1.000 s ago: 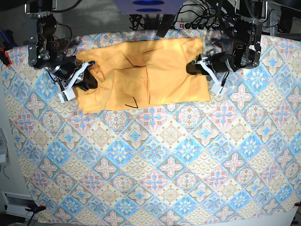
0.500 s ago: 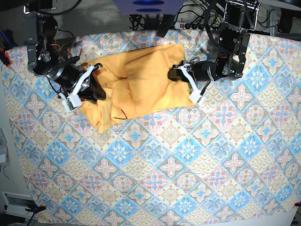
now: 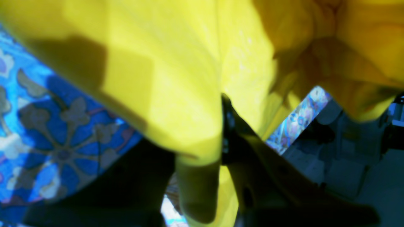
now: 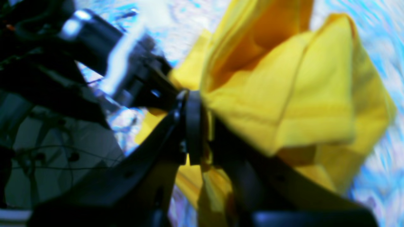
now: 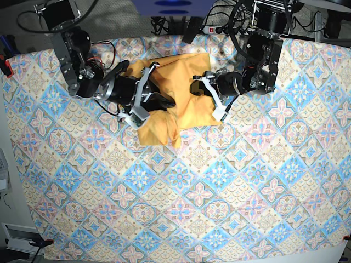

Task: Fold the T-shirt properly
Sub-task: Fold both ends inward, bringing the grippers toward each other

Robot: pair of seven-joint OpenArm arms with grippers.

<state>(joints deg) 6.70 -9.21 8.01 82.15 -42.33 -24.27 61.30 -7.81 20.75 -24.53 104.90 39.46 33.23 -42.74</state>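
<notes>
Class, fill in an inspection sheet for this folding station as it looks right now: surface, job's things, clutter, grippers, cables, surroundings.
Surface: blue-and-pink patterned tablecloth, lying flat.
Job's things: yellow-orange T-shirt, bunched and partly lifted between the arms at the far end.
Clutter: nothing seen.
Grippers: left gripper shut on the T-shirt's edge; right gripper shut on a gathered fold.
Cables: black cables and a power strip beyond the far edge.
Surroundings: grey floor behind; a red clamp at the cloth's edge.

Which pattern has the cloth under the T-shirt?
Blue-and-pink floral tile pattern on the tablecloth; base view shows it best.
</notes>
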